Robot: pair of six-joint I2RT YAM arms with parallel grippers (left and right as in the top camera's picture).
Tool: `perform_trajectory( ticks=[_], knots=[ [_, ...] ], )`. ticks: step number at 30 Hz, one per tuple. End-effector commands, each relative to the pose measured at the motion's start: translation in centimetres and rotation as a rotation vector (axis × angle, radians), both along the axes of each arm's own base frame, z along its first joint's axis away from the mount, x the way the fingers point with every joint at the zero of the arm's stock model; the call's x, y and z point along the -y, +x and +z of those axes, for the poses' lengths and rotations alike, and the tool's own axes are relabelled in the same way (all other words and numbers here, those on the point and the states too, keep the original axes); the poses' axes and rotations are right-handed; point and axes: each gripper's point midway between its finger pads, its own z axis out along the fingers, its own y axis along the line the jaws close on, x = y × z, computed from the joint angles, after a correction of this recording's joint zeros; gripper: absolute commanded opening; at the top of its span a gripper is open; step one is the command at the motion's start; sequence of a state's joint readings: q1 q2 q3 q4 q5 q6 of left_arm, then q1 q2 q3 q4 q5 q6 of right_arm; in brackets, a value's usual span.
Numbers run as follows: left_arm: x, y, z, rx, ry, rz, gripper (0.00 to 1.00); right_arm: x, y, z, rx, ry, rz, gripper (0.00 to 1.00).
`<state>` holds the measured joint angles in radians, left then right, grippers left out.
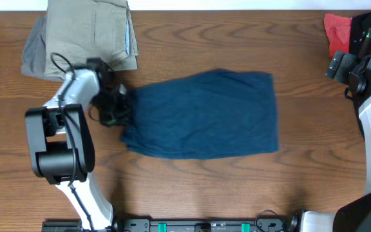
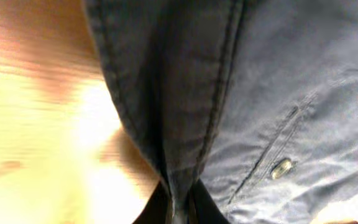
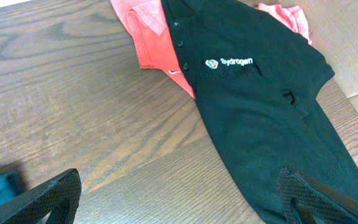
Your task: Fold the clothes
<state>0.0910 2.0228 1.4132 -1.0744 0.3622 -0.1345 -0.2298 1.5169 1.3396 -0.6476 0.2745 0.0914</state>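
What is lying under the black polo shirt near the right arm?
A coral-red garment lies under the black polo shirt, showing past its collar and upper right edge. How far it runs beneath, and anything else there, is covered.

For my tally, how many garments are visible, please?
5: navy shorts centre; khaki piece on grey piece, top left; black shirt over coral-red piece, far right. Others may be hidden.

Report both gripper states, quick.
Left gripper: closed, pinching the edge of the dark navy blue cloth shorts.
Right gripper: open, holding nothing.
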Motion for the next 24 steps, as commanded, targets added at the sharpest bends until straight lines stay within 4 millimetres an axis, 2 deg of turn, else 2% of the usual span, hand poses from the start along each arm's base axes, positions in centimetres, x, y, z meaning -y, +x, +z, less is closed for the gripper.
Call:
perform_trajectory(
  ticks=[1,5,9,13,17,24],
  knots=[
    [-4.0,2.1,4.0,0.072,0.223,-0.019,0.06,0.4,-0.1,-0.1,-0.002,-0.004,-0.019,0.99],
    [-3.6,3.1,9.5,0.144,0.23,-0.027,0.06,0.4,-0.1,-0.1,-0.002,-0.004,-0.019,0.99],
    [-2.1,3.0,15.0,0.227,0.233,-0.058,0.06,0.4,-0.1,-0.1,-0.002,-0.004,-0.019,0.99],
    [0.5,2.2,18.5,0.298,0.227,-0.123,0.06,0.4,-0.1,-0.1,-0.002,-0.004,-0.019,0.99],
    [3.2,1.6,19.7,0.344,0.215,-0.196,0.06,0.4,-0.1,-0.1,-0.002,-0.004,-0.019,0.99],
    [7.4,2.6,19.1,0.396,0.193,-0.232,0.06,0.4,-0.1,-0.1,-0.002,-0.004,-0.019,0.99]
  ],
)
